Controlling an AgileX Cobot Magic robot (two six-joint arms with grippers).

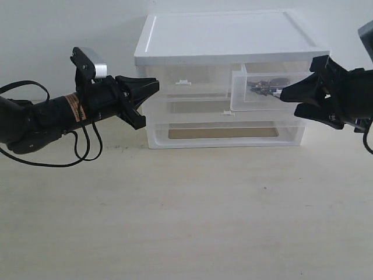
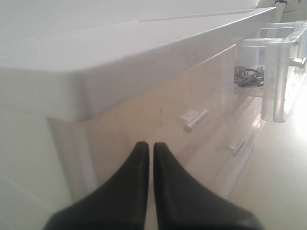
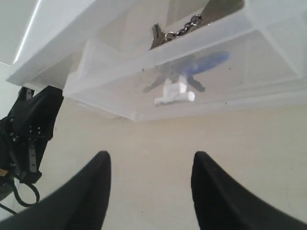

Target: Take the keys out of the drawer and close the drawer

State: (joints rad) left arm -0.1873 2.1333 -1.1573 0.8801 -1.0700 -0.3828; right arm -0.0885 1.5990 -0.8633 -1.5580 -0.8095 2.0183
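Observation:
The drawer (image 1: 238, 96), the right-hand half-width one of a translucent white unit, stands pulled out. The keys (image 1: 263, 87) lie inside it, dull metal with a blue tag (image 3: 207, 62) showing through the drawer's wall (image 3: 249, 57). My right gripper (image 1: 289, 104) hangs open just in front of the drawer, with nothing between its fingers (image 3: 98, 165), and it is below the white tab handle (image 3: 175, 93) in the right wrist view. My left gripper (image 1: 154, 86) is shut and empty, its tips (image 2: 148, 145) close to the left-hand drawer's front (image 2: 158, 115).
The unit's white top (image 1: 227, 35) overhangs the drawers. A full-width drawer (image 1: 224, 131) sits shut below. The left-hand drawer's tab (image 2: 194, 120) is also shut in place. A pale tabletop (image 1: 186, 210) stretches in front of the unit. A black cable (image 1: 81, 151) loops under the left arm.

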